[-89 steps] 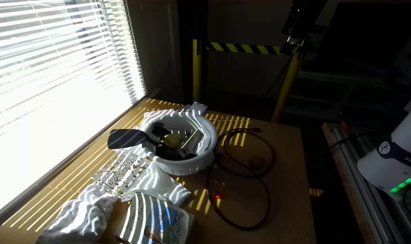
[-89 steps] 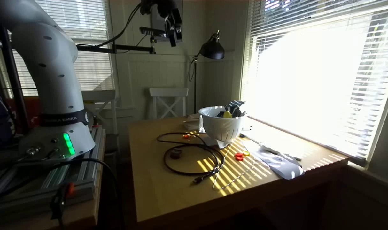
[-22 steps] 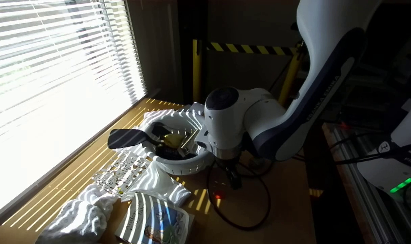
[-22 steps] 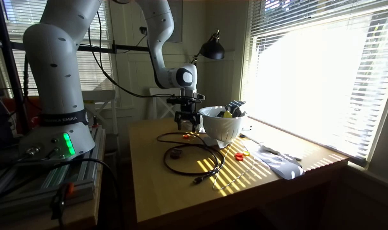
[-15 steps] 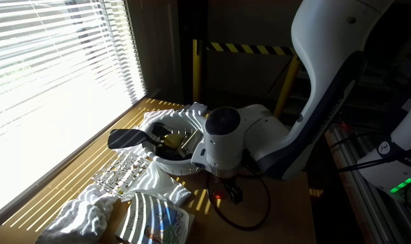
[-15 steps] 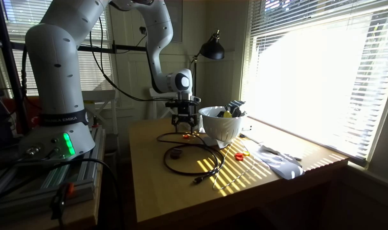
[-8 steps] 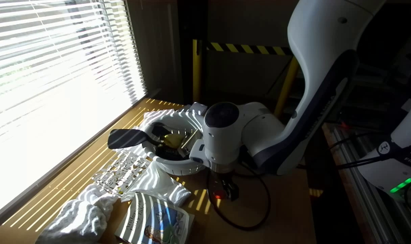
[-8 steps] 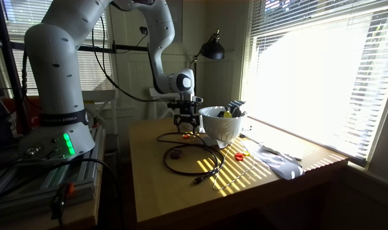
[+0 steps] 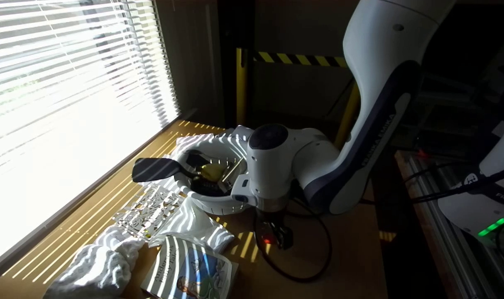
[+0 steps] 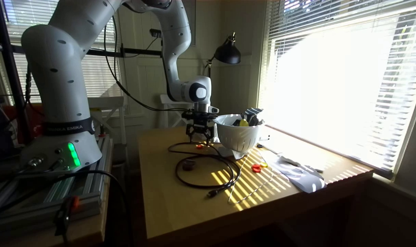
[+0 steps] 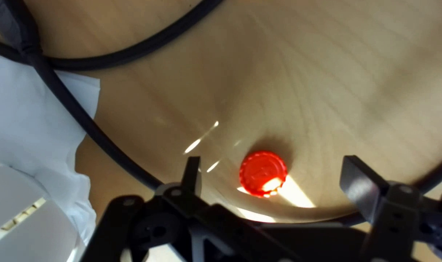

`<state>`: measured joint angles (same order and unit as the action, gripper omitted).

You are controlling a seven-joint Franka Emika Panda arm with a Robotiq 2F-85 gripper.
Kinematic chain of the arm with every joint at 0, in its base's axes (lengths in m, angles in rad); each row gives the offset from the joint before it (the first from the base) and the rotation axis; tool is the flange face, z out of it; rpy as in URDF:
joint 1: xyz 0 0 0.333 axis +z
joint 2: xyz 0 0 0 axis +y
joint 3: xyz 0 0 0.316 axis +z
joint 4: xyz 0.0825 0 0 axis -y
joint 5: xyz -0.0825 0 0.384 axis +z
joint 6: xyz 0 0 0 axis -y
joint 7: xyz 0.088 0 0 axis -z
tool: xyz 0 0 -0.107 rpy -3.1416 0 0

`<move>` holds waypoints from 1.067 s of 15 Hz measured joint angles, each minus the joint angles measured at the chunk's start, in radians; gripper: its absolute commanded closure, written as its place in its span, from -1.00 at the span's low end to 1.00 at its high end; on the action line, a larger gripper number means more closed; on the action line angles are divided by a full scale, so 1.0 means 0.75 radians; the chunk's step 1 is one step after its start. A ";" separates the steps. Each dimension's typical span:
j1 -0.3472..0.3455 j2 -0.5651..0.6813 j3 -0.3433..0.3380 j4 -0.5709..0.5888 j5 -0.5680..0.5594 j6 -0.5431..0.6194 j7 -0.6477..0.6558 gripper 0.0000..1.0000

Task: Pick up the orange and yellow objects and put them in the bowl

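The white bowl [image 9: 225, 205] stands on the table; it also shows at centre right in an exterior view [image 10: 237, 137]. A yellow object [image 9: 212, 171] and a black spatula [image 9: 157, 170] are in it. A small round red-orange cap [image 11: 263, 174] lies on the table beside the bowl; it shows in both exterior views [image 9: 268, 238] [image 10: 199, 146]. Two red caps [image 10: 256, 168] and a yellow cap [image 10: 264, 164] lie on the bowl's near side. My gripper [image 11: 272, 160] is open and empty, pointing down above the red-orange cap, which shows between its fingers, nearer the left one.
A black cable [image 10: 204, 186] loops on the table around the red-orange cap. A small dark round object [image 10: 188, 164] lies inside the loop. A book [image 9: 194, 270], a white cloth [image 9: 98, 261] and a crinkled foil sheet [image 9: 150, 211] lie near the bowl. A window is alongside.
The arm has swung out from its raised position and lowered the gripper beside the bowl. In the last second it has shifted slightly over the red-orange cap. The caps and bowl have not moved.
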<state>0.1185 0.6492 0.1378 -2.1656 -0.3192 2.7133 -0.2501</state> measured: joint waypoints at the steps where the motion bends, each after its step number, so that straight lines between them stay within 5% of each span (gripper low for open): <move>1: 0.001 0.007 0.005 0.005 0.001 0.000 -0.002 -0.62; 3: 0.005 0.020 0.008 0.015 0.002 -0.002 -0.002 -0.17; 9: 0.004 0.053 0.000 0.070 0.007 -0.043 -0.001 0.70; 16: 0.022 0.057 -0.004 0.107 0.007 -0.127 -0.017 0.78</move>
<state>0.1348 0.6921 0.1350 -2.0851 -0.3139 2.6177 -0.2632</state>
